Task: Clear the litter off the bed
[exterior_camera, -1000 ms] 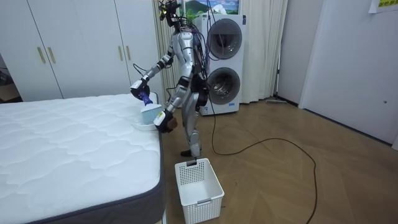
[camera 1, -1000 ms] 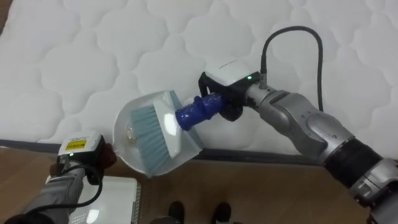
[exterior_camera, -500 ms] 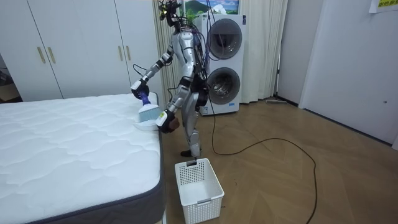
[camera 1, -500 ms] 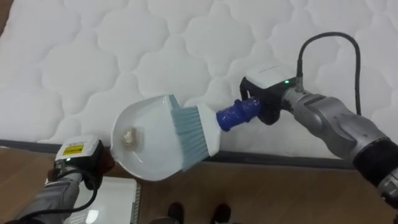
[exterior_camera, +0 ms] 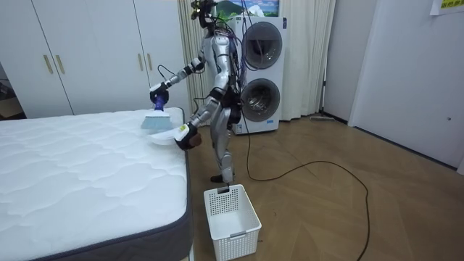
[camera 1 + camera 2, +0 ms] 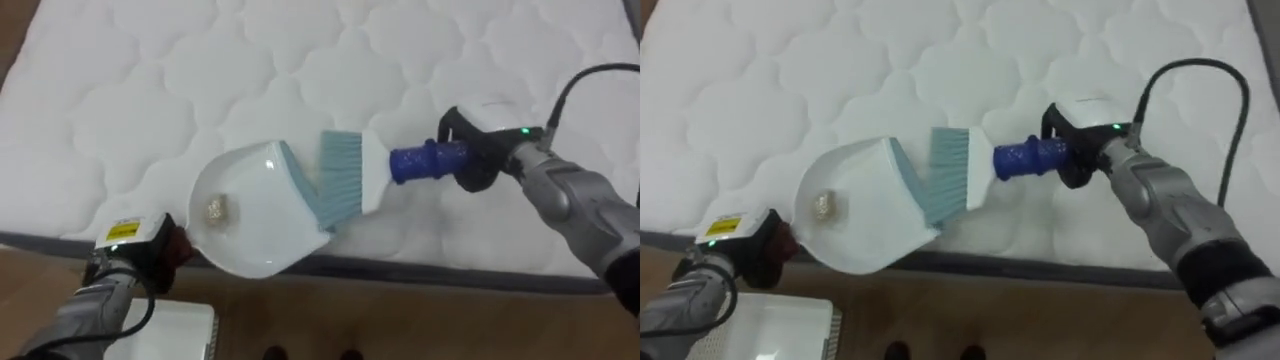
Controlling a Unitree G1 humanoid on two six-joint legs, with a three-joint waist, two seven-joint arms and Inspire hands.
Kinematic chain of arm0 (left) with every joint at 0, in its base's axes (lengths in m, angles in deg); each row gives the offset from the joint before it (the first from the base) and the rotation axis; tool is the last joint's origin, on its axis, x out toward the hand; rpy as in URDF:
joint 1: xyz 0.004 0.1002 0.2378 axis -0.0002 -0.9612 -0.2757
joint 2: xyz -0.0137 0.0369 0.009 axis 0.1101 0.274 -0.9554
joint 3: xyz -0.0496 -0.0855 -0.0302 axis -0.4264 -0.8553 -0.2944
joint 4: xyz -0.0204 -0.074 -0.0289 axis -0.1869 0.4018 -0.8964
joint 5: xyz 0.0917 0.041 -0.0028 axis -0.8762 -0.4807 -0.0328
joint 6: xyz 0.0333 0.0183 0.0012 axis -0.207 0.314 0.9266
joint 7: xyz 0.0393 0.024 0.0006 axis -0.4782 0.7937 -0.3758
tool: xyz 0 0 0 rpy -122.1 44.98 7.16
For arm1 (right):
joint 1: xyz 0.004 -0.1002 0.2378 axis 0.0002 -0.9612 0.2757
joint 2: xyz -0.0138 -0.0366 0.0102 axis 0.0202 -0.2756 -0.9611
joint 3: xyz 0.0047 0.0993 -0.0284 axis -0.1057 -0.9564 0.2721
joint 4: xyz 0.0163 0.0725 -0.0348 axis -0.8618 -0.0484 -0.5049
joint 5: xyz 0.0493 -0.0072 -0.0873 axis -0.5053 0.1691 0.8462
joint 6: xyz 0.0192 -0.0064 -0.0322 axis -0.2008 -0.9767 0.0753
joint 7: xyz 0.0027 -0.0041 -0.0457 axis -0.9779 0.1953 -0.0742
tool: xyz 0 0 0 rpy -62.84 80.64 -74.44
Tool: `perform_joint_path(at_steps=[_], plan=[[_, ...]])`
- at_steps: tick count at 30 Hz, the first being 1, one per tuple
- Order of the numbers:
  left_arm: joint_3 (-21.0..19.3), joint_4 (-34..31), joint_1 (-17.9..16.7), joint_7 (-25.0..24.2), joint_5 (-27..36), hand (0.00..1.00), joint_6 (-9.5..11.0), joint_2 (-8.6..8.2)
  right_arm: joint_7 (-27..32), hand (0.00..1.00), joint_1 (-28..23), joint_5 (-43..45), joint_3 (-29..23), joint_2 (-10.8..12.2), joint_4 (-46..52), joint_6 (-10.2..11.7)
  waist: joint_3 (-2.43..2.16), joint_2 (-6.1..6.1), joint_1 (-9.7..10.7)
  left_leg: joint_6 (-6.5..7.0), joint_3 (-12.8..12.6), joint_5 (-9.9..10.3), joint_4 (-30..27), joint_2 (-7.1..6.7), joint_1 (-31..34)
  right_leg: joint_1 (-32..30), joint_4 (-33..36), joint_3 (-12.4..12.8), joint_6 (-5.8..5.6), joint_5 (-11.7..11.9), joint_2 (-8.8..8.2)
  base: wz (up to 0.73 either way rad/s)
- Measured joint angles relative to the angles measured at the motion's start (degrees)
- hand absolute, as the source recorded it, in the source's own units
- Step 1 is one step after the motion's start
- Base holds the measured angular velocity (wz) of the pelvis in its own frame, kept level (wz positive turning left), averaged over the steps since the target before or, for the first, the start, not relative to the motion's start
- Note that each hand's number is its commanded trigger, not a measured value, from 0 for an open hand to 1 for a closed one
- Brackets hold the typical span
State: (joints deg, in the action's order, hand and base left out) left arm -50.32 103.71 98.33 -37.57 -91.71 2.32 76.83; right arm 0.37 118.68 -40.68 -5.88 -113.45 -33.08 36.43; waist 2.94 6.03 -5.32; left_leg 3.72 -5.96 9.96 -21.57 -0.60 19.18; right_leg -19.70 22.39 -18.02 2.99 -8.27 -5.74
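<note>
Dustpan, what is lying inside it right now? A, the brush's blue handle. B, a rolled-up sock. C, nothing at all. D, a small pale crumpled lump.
D: a small pale lump rests on the floor of the white dustpan, while the brush has its bristles at the pan's open edge and its blue handle is out over the mattress in the right hand.
</note>
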Motion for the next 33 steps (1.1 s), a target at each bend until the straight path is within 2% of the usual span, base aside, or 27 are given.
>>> perform_joint_path(at_steps=[4, 5, 6, 7, 9, 11, 12, 13, 17, 22, 24, 26, 29, 31, 33], plan=[[-2.74, -6.8, -4.77, -0.06, -2.37, 1.0, 0.09, -0.02, 0.72, 1.0, -3.25, -0.5, -5.73, -0.27, 0.08, 0.66, -0.64, -0.34, 1.03, 0.0, 0.03, 0.02, 0.74, -0.01, -2.58, 3.11, -1.77, 0.03, -0.49, -0.16, 0.37, 0.0], [-3.09, -8.87, -6.07, -0.12, -3.49, 1.0, 0.22, -0.03, 0.75, 1.0, -4.63, -0.29, -7.81, -0.28, 0.15, 0.63, -1.16, -0.48, 1.06, 0.0, 0.03, 0.03, 0.92, 0.08, -3.24, 3.99, -2.56, 0.17, -0.66, -0.06, 0.65, 0.0], [-3.19, -9.67, -6.5, -0.13, -3.81, 1.0, 0.32, -0.02, 0.76, 1.0, -5.29, -0.24, -8.75, -0.32, 0.25, 0.63, -1.26, -0.54, 1.04, -0.01, 0.03, 0.04, 0.99, 0.14, -3.66, 4.57, -3.03, 0.29, -0.74, 0.01, 0.84, 0.0], [-3.8, -10.92, -7.4, -0.18, -4.49, 1.0, 0.61, -0.04, 0.79, 1.0, -6.18, -0.23, -9.93, -0.42, 0.32, 0.57, -1.54, -0.82, 0.97, -0.07, 0.02, 0.12, 1.4, 0.22, -4.73, 5.74, -3.75, 0.31, -0.8, 0.12, 1.07, -0.06], [-4.9, -12.15, -8.35, -0.39, -4.43, 1.0, 1.1, -0.04, 0.79, 1.0, -7.17, -0.37, -10.64, -0.87, 0.32, 0.55, -2.17, -1.52, 1.67, -0.1, -0.08, 0.13, 3.04, 0.22, -7.05, 7.64, -4.8, 0.63, -0.95, 0.29, 1.4, -0.05], [-5.77, -13.9, -8.94, -0.92, -4.45, 1.0, 1.1, -0.01, 0.89, 0.98, -8.66, -0.56, -10.79, -1.29, 0.37, 0.63, -2.48, -2.02, 1.75, -0.12, -0.12, 0.13, 4.65, 0.18, -9.48, 9.58, -5.51, 0.88, -1.01, 0.33, 1.63, -0.02], [-6.8, -16.02, -9.74, -0.92, -4.47, 1.0, 1.13, -0.04, 1.03, 0.57, -9.67, -0.59, -10.93, -1.35, 0.38, 0.61, -2.66, -2.3, 1.81, -0.19, -0.17, 0.15, 5.62, 0.18, -11.09, 10.92, -6.15, 1.13, -1.05, 0.34, 1.83, -0.05], [-7.22, -16.97, -9.94, -0.92, -4.46, 1.0, 1.15, -0.09, 1.2, 0.0, -10.27, -0.64, -11.14, -1.35, 0.38, 0.64, -2.75, -2.44, 1.81, -0.23, -0.18, 0.12, 6.19, 0.15, -11.87, 11.53, -6.44, 1.22, -1.07, 0.32, 1.89, -0.07], [-9.91, -21.6, -10.18, -0.69, -3.97, 1.0, 1.35, -0.36, 2.01, 0.0, -12.9, -4.29, -11.69, -1.33, 0.55, 0.53, -3.04, -2.88, 2.08, -0.5, -0.5, -0.16, 8.5, -0.05, -15.45, 13.99, -6.81, 1.92, -1.25, 0.15, 1.98, -0.09], [-12.36, -25.17, -12.38, -0.12, -2.91, 1.0, 1.29, -1.38, 3.62, 0.0, -15.7, -12.9, -16.61, -1.07, 1.53, 0.34, -3.08, -2.84, 2.65, -0.53, -1.57, -0.17, 10.45, 0.1, -19.19, 17.84, -9.61, 2.46, -1.68, 0.32, 2.6, -0.09], [-13.74, -25.25, -12.91, 0.12, 0.6, 1.0, 0.8, -3.14, 5.97, 0.0, -16.65, -21.15, -18.73, 0.06, 1.61, -0.68, -3.09, -2.79, 2.62, -0.53, -1.88, -0.16, 11.54, 0.1, -20.91, 18.89, -9.87, 3.71, -1.76, 0.37, 3.0, -0.1], [-13.8, -25.25, -13.06, 0.38, 4.64, 1.0, 0.09, -3.74, 7.14, 0.0, -16.93, -25.82, -18.87, 0.46, 1.6, -1.28, -3.09, -2.8, 3.35, -0.54, -1.92, -0.16, 11.89, 0.09, -21.66, 19.44, -9.89, 3.81, -1.77, 0.37, 3.02, -0.02], [-14.04, -26.02, -13.01, 0.93, 7.15, 1.0, -1.06, -4.97, 8.97, 0.0, -17.0, -33.2, -22.22, 4.12, 1.78, -1.43, -3.09, -2.82, 4.19, -0.55, -1.81, -0.16, 11.86, 0.09, -22.04, 19.99, -10.24, 4.34, -1.81, 0.4, 3.18, 0.0], [-14.1, -27.09, -13.01, 1.3, 8.22, 1.0, -1.11, -6.11, 10.12, 0.0, -17.0, -35.79, -22.69, 6.41, 1.96, -1.43, -3.09, -2.83, 4.71, -0.55, -1.77, -0.15, 11.83, 0.09, -22.03, 20.26, -10.77, 4.63, -1.9, 0.48, 3.31, 0.0], [-14.1, -29.03, -13.01, 1.38, 10.34, 1.0, -1.08, -7.91, 10.68, 0.0, -17.01, -36.64, -22.72, 9.1, 2.52, -1.45, -3.0, -3.11, 4.99, -0.58, -1.81, -0.13, 11.91, 0.08, -22.09, 20.25, -10.87, 5.02, -1.92, 0.49, 3.38, -0.02]])
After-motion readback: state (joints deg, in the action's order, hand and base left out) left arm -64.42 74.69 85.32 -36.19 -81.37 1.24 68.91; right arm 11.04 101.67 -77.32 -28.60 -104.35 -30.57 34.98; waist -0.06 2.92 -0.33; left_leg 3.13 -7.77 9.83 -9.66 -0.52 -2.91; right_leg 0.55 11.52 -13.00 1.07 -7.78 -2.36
